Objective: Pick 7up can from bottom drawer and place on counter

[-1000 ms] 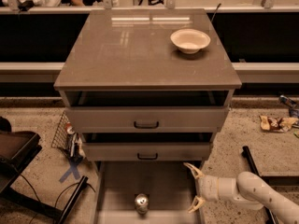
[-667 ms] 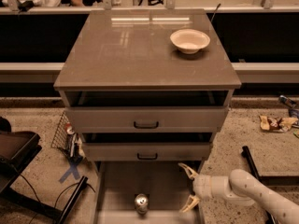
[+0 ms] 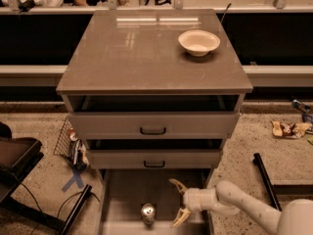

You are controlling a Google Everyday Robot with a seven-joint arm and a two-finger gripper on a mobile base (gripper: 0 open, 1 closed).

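Observation:
The 7up can (image 3: 148, 212) stands upright on the floor of the pulled-out bottom drawer (image 3: 124, 199), near its front edge, its silver top showing. My gripper (image 3: 178, 202) is open, its two pale fingers spread, and sits inside the drawer just right of the can, pointing left toward it without touching it. My white arm reaches in from the lower right. The counter (image 3: 142, 53) is the glossy grey-brown top of the cabinet.
A white bowl (image 3: 199, 42) sits on the counter's back right. Two upper drawers with dark handles (image 3: 153, 130) are slightly open above the bottom drawer. A wire basket (image 3: 66, 141) and a black stand stand left; litter and a dark bar lie on the floor right.
My gripper has moved left inside the bottom drawer, closer to the can. The can and bowl have not moved.

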